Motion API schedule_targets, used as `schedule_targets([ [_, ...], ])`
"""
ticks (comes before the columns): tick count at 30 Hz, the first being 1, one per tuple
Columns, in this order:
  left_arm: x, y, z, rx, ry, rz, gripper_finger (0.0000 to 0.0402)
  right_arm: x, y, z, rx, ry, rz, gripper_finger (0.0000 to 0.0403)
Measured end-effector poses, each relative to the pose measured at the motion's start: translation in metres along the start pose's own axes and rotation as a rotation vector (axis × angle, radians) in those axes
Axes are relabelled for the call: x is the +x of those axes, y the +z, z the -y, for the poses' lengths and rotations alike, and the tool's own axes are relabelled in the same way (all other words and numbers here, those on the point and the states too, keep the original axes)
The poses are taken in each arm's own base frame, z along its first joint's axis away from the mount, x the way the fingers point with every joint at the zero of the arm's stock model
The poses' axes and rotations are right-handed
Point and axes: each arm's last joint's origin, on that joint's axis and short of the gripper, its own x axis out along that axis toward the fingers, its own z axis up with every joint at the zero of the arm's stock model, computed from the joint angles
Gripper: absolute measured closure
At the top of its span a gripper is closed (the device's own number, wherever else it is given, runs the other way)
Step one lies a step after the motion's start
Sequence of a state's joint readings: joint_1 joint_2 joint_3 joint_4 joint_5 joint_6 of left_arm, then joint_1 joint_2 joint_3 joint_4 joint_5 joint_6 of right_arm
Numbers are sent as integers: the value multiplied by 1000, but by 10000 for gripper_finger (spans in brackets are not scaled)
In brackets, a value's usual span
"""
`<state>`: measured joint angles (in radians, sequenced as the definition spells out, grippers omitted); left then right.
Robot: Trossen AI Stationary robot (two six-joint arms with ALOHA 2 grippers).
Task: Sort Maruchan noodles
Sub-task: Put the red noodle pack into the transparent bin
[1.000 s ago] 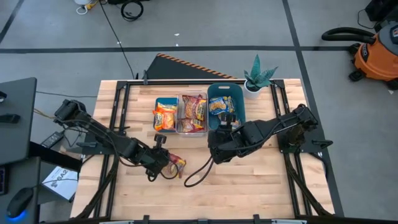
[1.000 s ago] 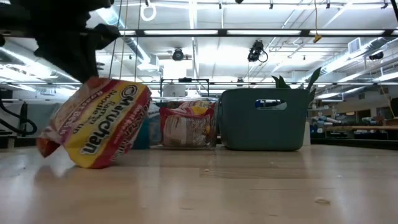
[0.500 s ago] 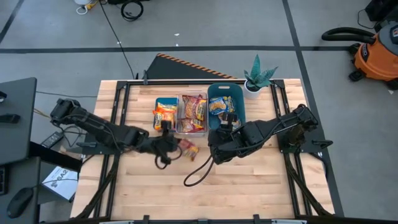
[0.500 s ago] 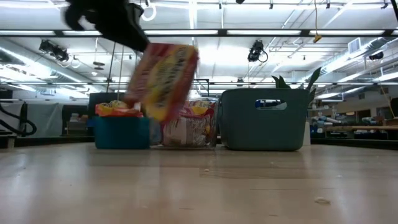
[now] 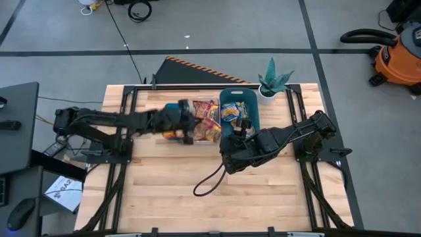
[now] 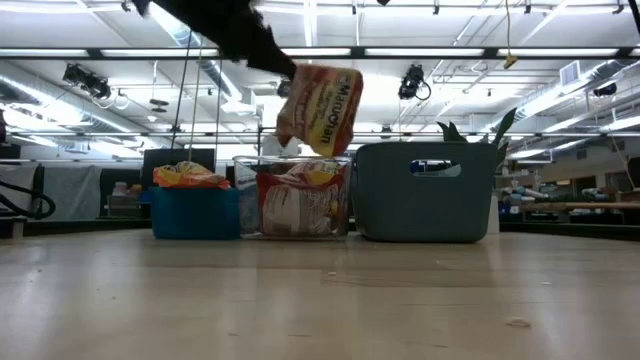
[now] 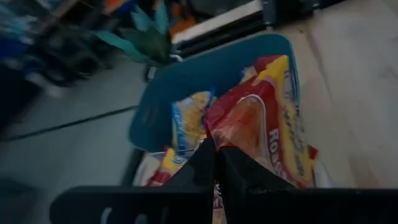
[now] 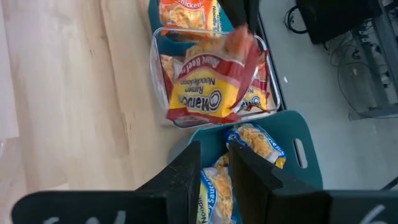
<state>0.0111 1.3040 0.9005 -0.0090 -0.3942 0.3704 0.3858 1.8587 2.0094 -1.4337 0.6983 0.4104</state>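
Low view — red-and-yellow Maruchan packet, light, crinkly, limp, dangling below the left gripper, clenched on its top edge, above the clear bin. Right gripper idle — empty, part-open.

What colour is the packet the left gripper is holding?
Dark red with a yellow panel, clearest in the right wrist view.

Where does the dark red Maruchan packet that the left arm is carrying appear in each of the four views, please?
High view: the dark red Maruchan packet is at the clear bin, centre of the table's far side.
Low view: upper centre, hanging above the clear bin.
Left wrist view: centre right, pinched in the left end effector.
Right wrist view: upper centre, over the clear bin.
Shared landmark: the teal bin beside the clear one.
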Motion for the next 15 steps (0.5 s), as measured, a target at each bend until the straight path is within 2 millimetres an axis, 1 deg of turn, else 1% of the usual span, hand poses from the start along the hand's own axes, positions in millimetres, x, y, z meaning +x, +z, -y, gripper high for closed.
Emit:
schedule_targets([
  [4,24,-26,-32,-108,-107,-63,387,-1,-1,-2,16,5,4,314],
  [8,38,-50,-56,-214,-133,-133,387,-6,-2,-7,27,16,14,314],
  [12,47,-67,-69,-262,-122,-194,387,-8,-2,-10,41,27,29,314],
  [15,51,-74,-69,-311,-199,-211,380,-10,-3,-12,48,31,33,314],
])
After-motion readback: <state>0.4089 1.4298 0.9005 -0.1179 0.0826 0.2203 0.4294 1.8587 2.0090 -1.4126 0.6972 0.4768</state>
